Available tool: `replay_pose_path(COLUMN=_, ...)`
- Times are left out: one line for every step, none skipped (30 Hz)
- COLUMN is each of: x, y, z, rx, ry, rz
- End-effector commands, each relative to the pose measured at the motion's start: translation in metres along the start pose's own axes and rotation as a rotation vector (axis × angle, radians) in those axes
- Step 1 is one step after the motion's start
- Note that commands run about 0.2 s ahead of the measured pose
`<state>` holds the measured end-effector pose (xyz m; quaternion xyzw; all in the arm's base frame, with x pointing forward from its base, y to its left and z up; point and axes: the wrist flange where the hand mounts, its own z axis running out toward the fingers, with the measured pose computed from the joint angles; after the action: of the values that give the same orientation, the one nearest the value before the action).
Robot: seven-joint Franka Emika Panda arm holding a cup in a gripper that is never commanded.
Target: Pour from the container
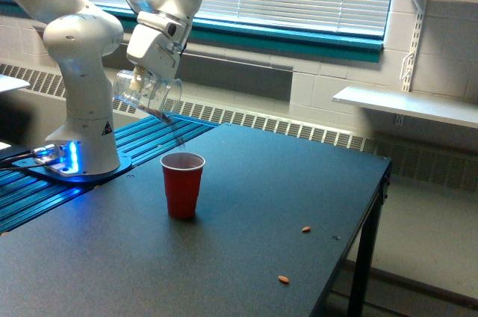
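Observation:
The clear container (147,95) hangs tipped over, its mouth facing down and toward the exterior view's right, above and a little left of the red cup (182,184). My gripper (139,81) is shut on the container near its base. A few brown pieces cling at the container's lower lip, and a thin blurred trail runs from it toward the red cup. The red cup stands upright on the dark table (246,257).
Two loose nuts (306,229) (283,279) lie on the table toward its right edge. The arm's white base (84,145) stands on a blue ribbed platform (134,141) at the left. A wall shelf (403,104) and window blinds are behind.

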<state>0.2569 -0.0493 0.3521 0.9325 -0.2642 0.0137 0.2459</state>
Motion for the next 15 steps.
replay_pose_path(x=-0.006, y=-0.009, z=0.01, rx=-0.04, ry=-0.015, rz=-0.015)
replay_pose_path(x=-0.005, y=-0.01, z=0.011, rx=-0.044, ry=-0.014, rz=-0.015)
replay_pose_path(x=-0.005, y=-0.011, z=0.01, rx=-0.048, ry=-0.014, rz=-0.016)
replay_pose_path(x=-0.004, y=-0.011, z=0.011, rx=-0.051, ry=-0.015, rz=-0.018)
replay_pose_path(x=-0.003, y=-0.012, z=0.011, rx=-0.054, ry=-0.015, rz=-0.018)
replay_pose_path(x=-0.002, y=-0.013, z=0.011, rx=-0.057, ry=-0.015, rz=-0.018)
replay_pose_path(x=-0.001, y=-0.014, z=0.01, rx=-0.059, ry=-0.015, rz=-0.018)
replay_pose_path(x=0.0, y=-0.014, z=0.01, rx=-0.062, ry=-0.014, rz=-0.02)
replay_pose_path(x=0.001, y=-0.015, z=0.01, rx=-0.063, ry=-0.013, rz=-0.021)
replay_pose_path(x=0.002, y=-0.016, z=0.011, rx=-0.063, ry=-0.013, rz=-0.022)
replay_pose_path(x=0.003, y=-0.017, z=0.011, rx=-0.063, ry=-0.014, rz=-0.022)
replay_pose_path(x=0.004, y=-0.017, z=0.011, rx=-0.062, ry=-0.016, rz=-0.023)
replay_pose_path(x=0.006, y=-0.018, z=0.011, rx=-0.058, ry=-0.018, rz=-0.024)
replay_pose_path(x=0.007, y=-0.018, z=0.012, rx=-0.052, ry=-0.019, rz=-0.023)
replay_pose_path(x=0.008, y=-0.019, z=0.012, rx=-0.048, ry=-0.016, rz=-0.022)
